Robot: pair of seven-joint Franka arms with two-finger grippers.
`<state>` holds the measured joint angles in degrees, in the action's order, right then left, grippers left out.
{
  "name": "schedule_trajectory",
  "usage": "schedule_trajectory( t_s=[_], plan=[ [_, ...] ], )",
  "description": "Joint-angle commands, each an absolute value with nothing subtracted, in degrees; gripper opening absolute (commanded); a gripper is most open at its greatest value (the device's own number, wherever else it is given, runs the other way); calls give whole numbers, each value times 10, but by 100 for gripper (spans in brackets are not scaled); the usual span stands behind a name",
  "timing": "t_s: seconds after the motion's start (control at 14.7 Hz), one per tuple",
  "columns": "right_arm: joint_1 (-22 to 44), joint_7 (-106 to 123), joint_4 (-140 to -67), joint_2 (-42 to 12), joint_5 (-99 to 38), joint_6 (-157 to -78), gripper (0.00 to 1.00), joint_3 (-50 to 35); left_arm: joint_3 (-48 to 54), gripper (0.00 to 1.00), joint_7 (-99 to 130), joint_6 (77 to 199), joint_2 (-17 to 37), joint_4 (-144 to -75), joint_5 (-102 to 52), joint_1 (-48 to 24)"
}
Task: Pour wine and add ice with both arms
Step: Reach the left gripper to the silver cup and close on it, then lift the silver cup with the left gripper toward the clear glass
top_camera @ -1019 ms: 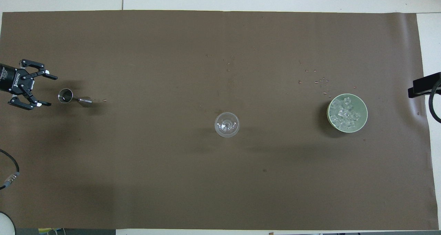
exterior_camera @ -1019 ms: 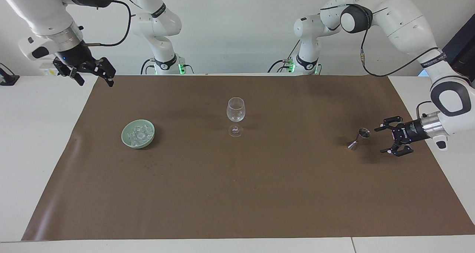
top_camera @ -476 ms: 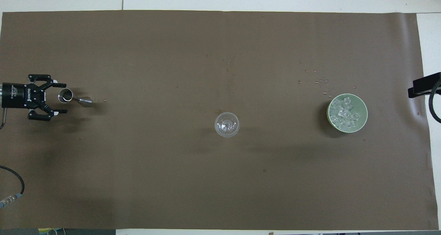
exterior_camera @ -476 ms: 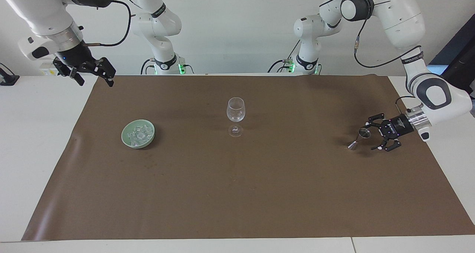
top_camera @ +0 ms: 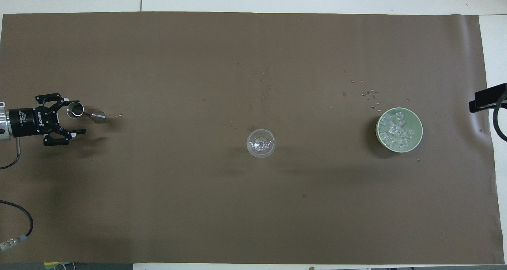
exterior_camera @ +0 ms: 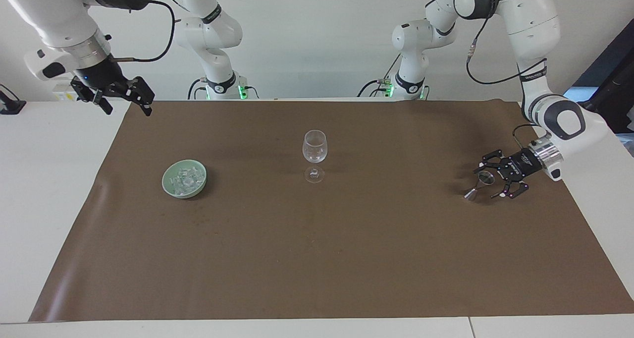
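The left gripper (exterior_camera: pixel 491 181) hangs wide open and empty, its 2 fingers to either side of the small steel double-cone jigger (exterior_camera: pixel 479 185) standing at the left arm's end of the brown mat (exterior_camera: pixel 317 258). The jigger's long axis is upright, slightly tilted, so a sideways grip suits. The right gripper (exterior_camera: pixel 125 98), open and empty, waits over the right arm's end of the mat; the heap of clear ice cubes (exterior_camera: pixel 184 179) lies in the pale green bowl (exterior_camera: pixel 168 187).

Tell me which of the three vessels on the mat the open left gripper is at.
The small metal jigger, at the left arm's end of the mat: the left gripper is right at it. The wine glass and the green bowl of ice stand unattended.
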<state>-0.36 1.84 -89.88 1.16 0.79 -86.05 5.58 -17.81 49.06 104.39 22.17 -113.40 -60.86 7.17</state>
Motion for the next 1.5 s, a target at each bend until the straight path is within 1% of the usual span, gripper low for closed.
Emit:
schedule_trajectory(
  t_s=[0.0, 0.07, 0.41, 0.88, 1.16, 1.22, 1.29, 1.36, 1.43],
  plan=[
    [-11, 26, -911, 23, -2, -865, 100, 52, -178, 100, 468, 1081, 186, -1200, -655, 65],
    [-11, 26, -911, 23, -2, -865, 100, 52, -177, 100, 465, 1098, 180, -1215, -671, 67],
    [-11, 26, -911, 23, -2, -865, 100, 52, -177, 100, 447, 1099, 172, -1230, -709, 68],
    [-11, 26, -911, 23, -2, -865, 100, 52, -177, 100, 434, 1113, 171, -1232, -736, 56],
    [-11, 26, -911, 23, -2, -865, 100, 52, -177, 95, 432, 1118, 171, -1233, -736, 48],
    [-11, 26, -911, 23, -2, -865, 100, 52, -177, 92, 430, 1116, 171, -1232, -736, 48],
    [-11, 26, -911, 23, -2, -865, 100, 52, -177, 85, 430, 1118, 171, -1232, -736, 47],
    [-11, 26, -911, 23, -2, -865, 100, 52, -177, 74, 429, 1117, 171, -1231, -736, 47],
    [-11, 26, -911, 23, -2, -865, 100, 52, -178, 53, 429, 1118, 170, -1231, -736, 47]
  ],
)
